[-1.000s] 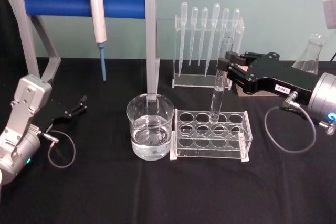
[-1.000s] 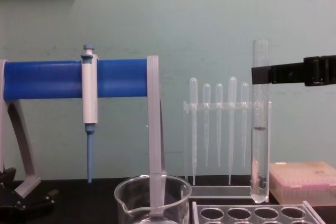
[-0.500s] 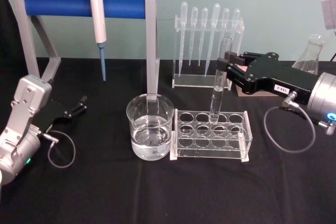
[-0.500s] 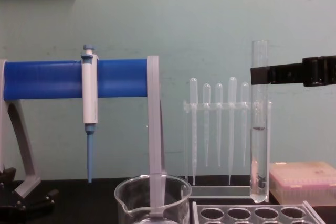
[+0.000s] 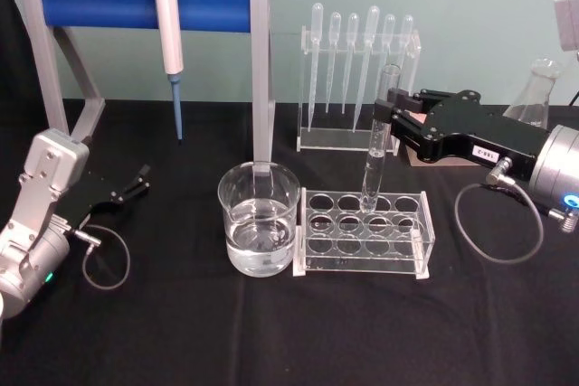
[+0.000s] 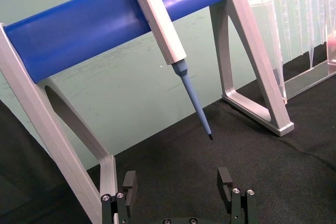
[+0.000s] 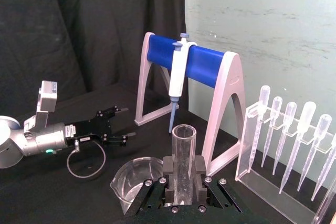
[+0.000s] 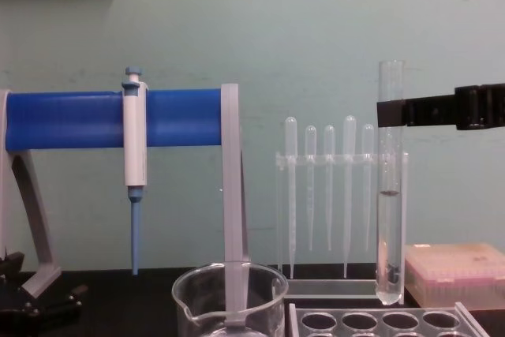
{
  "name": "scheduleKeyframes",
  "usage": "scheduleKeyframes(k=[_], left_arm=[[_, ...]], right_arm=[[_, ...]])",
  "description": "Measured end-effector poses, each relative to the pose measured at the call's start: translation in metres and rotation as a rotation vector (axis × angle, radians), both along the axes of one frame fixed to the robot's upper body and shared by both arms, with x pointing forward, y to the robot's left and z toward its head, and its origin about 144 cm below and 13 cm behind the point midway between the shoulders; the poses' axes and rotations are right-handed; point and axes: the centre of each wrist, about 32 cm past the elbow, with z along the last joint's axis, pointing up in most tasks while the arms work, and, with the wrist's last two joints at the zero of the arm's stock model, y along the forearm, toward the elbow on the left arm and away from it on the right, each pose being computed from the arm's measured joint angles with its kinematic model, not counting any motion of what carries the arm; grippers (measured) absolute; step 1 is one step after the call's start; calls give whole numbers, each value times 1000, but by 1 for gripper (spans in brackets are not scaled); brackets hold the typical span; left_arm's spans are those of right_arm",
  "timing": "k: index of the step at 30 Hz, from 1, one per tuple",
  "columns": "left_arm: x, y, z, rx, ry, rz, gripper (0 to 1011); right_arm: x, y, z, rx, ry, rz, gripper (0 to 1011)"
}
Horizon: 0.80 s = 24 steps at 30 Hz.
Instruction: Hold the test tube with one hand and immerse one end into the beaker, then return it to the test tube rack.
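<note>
The right gripper [image 5: 391, 106] is clamped on the test tube [image 5: 373, 155] just below its rim. It holds the tube upright, the rounded end hanging just above a far-row hole of the clear rack [image 5: 362, 264]. The beaker [image 5: 226, 210], part full of clear liquid, stands just left of the rack. To dip well, the tube should probably travel left and nearer, kept vertical and clear of the beaker's rim, then descend slowly at its centre. The left gripper [image 5: 136, 178] rests open on the left.
</note>
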Motion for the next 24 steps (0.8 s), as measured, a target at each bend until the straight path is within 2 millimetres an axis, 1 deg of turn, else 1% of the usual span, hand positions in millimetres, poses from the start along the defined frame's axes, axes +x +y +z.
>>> scheduleKeyframes(k=[24], left_arm=[[0,0,0,0,0,0,1000]], right_arm=[[0,0,0,0,0,0,224]])
